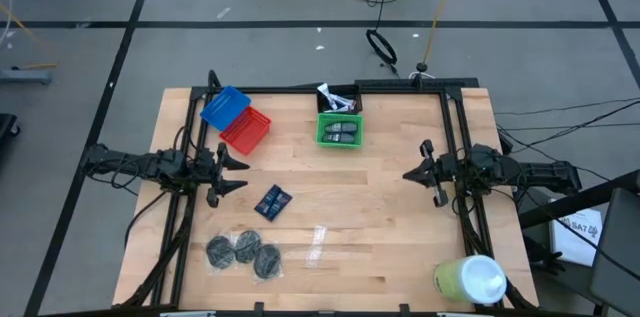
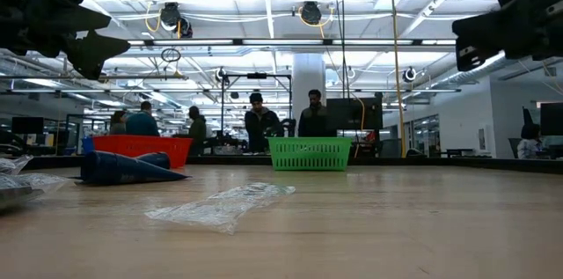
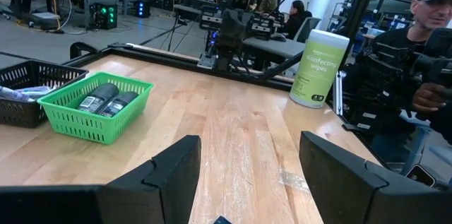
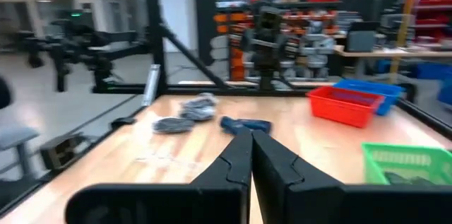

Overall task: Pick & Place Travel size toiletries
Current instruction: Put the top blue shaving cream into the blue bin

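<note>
- Left gripper (image 1: 240, 174) is hovering above the table (image 1: 380, 217) at its left side, fingers (image 3: 166, 178) spread wide apart, holding nothing.
- Dark blue flat packets (image 1: 272, 201) are lying just ahead of and slightly below that gripper's tips in the overhead view, not touching it.
- Three dark grey round discs (image 1: 243, 252) are sitting in a cluster further toward the near edge from the left gripper, edges overlapping or touching.
- Clear plastic wrapper scrap (image 1: 316, 241) is resting beside the discs, toward table centre.
- Two dark grey oval pieces (image 1: 341, 132) are lying inside the green basket (image 1: 340, 142), well ahead of the left gripper; white-silver tubes (image 1: 335, 100) are sitting in the black bin (image 1: 352, 92) just behind it.
- Red basket (image 1: 246, 131) and blue basket (image 1: 224, 107) are sitting close by the left gripper.
- Right gripper (image 1: 412, 173) is hanging at the table's right side, fingers (image 4: 240, 164) pressed together, empty.
- Yellow-green cylinder (image 1: 468, 279) is standing toward the near edge from the right gripper near the corner.
</note>
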Motion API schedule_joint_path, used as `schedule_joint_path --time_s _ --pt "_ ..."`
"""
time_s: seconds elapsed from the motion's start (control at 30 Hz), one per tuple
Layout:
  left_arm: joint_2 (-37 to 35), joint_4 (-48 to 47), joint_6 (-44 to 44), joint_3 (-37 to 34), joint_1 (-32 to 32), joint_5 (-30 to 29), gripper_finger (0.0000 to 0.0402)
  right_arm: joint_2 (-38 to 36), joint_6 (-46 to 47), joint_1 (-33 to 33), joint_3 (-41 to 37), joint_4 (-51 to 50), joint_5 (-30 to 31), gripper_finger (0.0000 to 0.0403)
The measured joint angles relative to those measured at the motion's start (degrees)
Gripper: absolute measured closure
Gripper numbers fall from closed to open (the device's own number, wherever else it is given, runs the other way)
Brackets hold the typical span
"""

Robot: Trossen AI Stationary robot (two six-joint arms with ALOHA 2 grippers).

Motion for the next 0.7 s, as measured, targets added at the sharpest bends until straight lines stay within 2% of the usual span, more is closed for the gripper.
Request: schedule_joint_path --time_s 0.27,0.7 --pt "0.0 0.0 0.0 0.0 0.0 0.0 0.0165 0.0 3.5 0.0 0.0 0.0 0.7 0.0403" --pt "0.0 0.0 0.0 0.0 0.0 0.0 0.0165 0.0 3.5 0.0 0.0 0.1 0.6 0.0403"
